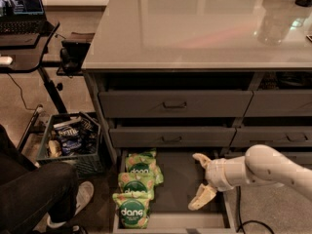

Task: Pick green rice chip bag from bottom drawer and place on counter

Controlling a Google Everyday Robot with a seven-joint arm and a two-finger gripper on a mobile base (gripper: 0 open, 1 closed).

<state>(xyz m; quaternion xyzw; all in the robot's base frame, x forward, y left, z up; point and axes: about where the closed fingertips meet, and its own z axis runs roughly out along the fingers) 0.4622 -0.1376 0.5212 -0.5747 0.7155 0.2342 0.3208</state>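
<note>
since the green rice chip bags (136, 185) look light, crinkly and puffed, a pinch on a top seam seems safest; 3 lie in the bottom drawer (170, 222), at 9 o'clock from the gripper (197, 182), whose fingers are spread wide and empty.
</note>
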